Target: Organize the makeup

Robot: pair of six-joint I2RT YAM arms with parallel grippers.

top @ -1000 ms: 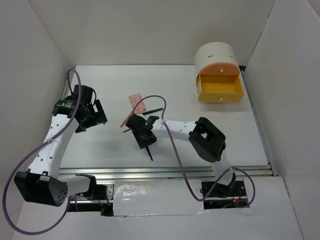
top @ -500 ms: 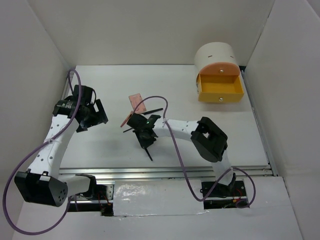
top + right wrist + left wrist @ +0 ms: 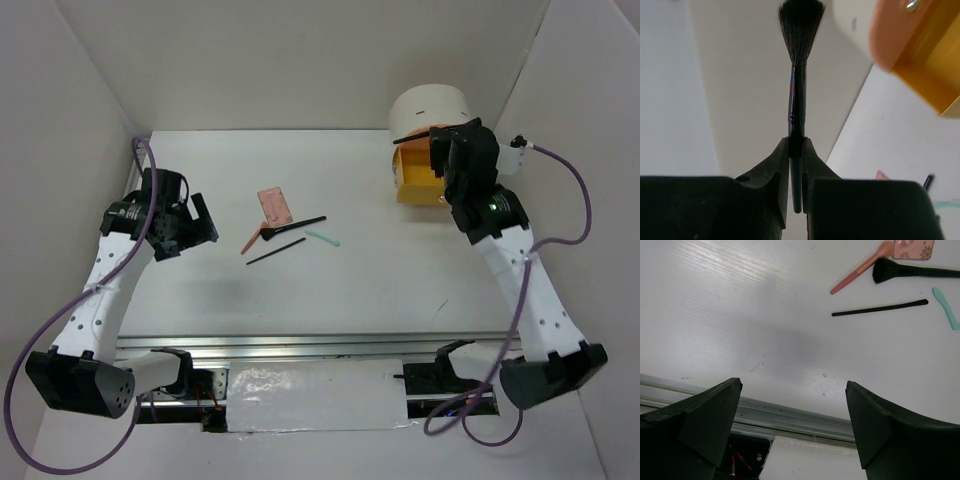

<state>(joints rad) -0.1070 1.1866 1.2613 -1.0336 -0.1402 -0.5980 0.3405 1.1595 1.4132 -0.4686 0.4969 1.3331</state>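
Observation:
On the table lie a pink palette, a red-handled brush, a black brush, a thin black pencil and a mint-green stick. The left wrist view shows the red-handled brush, black brush, pencil, mint stick and palette. My left gripper is open and empty, left of them. My right gripper is shut on another black brush, held over the open yellow drawer. No silver-grey case shows.
The round cream drawer unit stands at the back right, its peach front shut above the open yellow drawer. White walls close in the left, back and right. A metal rail runs along the near table edge.
My right arm has swung from the middle of the table to the drawer unit at the back right, carrying a black brush. The left arm has barely moved.

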